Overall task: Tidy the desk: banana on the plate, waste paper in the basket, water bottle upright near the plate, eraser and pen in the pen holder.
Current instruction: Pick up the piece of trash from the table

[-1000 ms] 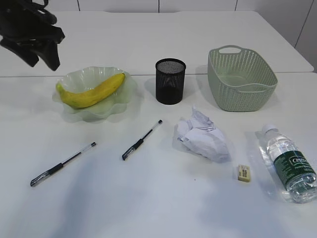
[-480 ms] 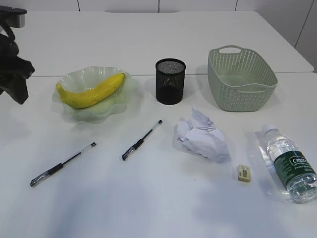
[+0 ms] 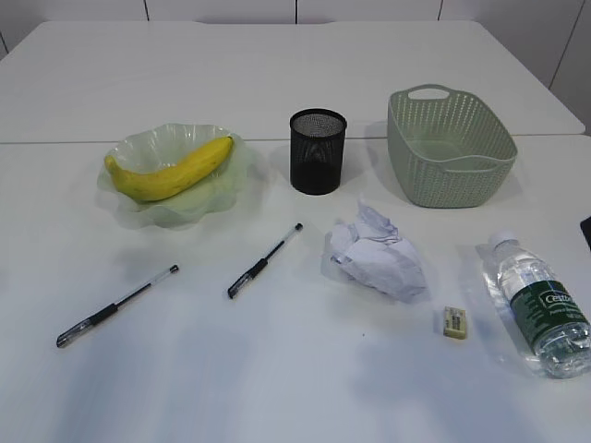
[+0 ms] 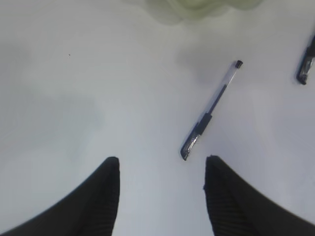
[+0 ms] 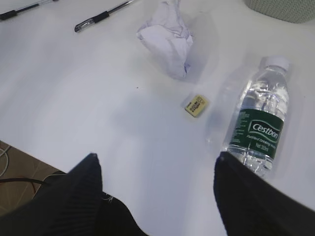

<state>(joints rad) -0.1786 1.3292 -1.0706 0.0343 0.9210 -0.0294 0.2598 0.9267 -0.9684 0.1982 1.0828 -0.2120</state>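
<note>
The banana [image 3: 171, 169] lies on the pale green plate [image 3: 238, 175]. The crumpled waste paper [image 3: 377, 254] lies mid-table. The eraser [image 3: 453, 321] and the water bottle [image 3: 540, 305], on its side, lie at the right. Two pens [image 3: 115, 306] [image 3: 265, 260] lie at the left and centre. The black mesh pen holder [image 3: 318, 152] and the green basket [image 3: 451, 148] stand behind. My left gripper [image 4: 162, 164] is open and empty above the table, near the left pen [image 4: 211, 109]. My right gripper [image 5: 156, 160] is open and empty, short of the eraser [image 5: 196, 105] and the bottle [image 5: 258, 123].
The right wrist view shows the table's front edge [image 5: 29, 152] with floor and cables below it, and the paper [image 5: 170, 39] beyond the eraser. A dark sliver [image 3: 586, 231] shows at the right edge of the exterior view. The plate's edge [image 4: 197, 7] shows atop the left wrist view.
The left arm has swung from above the plate's left side out of the exterior view to the left. A dark sliver has appeared at the right edge. The objects have not moved.
</note>
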